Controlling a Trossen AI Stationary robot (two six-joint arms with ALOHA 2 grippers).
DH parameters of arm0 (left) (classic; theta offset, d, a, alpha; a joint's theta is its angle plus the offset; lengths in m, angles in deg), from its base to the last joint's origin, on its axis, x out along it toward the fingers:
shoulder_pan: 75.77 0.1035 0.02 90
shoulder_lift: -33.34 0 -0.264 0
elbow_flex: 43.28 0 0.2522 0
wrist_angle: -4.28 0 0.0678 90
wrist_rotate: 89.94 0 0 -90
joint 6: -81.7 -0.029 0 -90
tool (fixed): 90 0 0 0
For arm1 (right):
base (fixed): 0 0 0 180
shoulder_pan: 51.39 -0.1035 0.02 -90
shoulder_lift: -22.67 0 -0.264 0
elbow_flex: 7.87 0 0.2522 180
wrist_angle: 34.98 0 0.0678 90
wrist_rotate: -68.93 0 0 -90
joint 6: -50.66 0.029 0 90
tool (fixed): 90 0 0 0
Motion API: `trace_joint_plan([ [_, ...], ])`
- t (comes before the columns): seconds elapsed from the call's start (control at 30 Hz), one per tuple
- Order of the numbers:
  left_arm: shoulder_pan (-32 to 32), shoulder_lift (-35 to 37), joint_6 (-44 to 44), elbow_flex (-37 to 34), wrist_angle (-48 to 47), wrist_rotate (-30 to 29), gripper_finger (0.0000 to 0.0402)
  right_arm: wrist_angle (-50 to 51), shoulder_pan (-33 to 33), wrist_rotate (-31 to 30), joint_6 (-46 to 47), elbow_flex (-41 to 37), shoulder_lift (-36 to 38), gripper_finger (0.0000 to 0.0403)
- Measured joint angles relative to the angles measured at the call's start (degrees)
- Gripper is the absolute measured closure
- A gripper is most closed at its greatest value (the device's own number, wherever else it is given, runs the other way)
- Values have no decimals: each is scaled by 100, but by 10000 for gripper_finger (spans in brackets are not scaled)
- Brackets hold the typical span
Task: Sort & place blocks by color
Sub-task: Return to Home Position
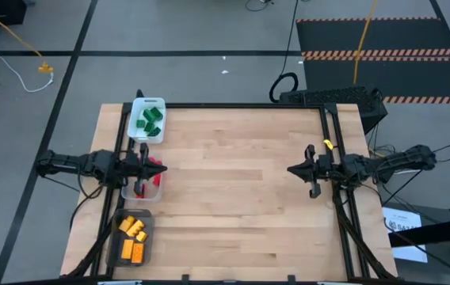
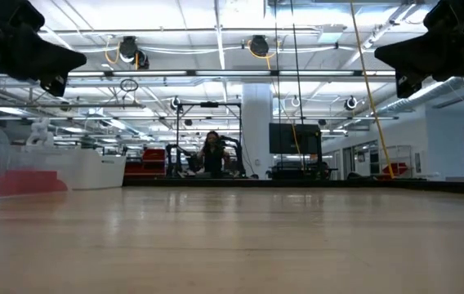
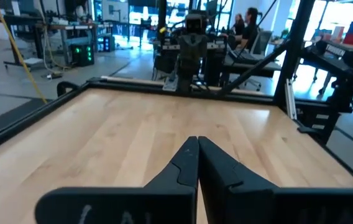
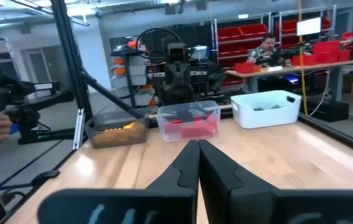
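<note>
High view: red blocks (image 1: 157, 176) lie beneath left pincer (image 1: 160, 168) (closed).

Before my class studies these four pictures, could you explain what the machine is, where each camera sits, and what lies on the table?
The machine is a two-armed robot working at a wooden table. One camera looks straight down, one looks level across the tabletop, and one rides on each wrist. The left hand and the right hand are both shut and hold nothing. On the left side lie three trays: a white tray with green blocks, a clear tray with red blocks, and a dark tray with orange blocks.
</note>
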Motion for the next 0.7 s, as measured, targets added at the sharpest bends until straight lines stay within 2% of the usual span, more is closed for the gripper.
trace_joint_plan([
  [0.27, 0, -2, -28, -2, -159, 35, 397, 4, 283, 85, 59, -168, -34, 403],
  [0.43, 0, -3, -94, -2, -176, 38, 392, -525, 488, 154, -275, -173, -17, 403],
  [0.57, -4, -3, -136, -2, -292, 37, 393, -290, 646, 538, -184, -173, -26, 403],
  [0.7, -4, -3, -155, -2, -422, 37, 396, 16, 673, 544, -97, -173, -26, 403],
])
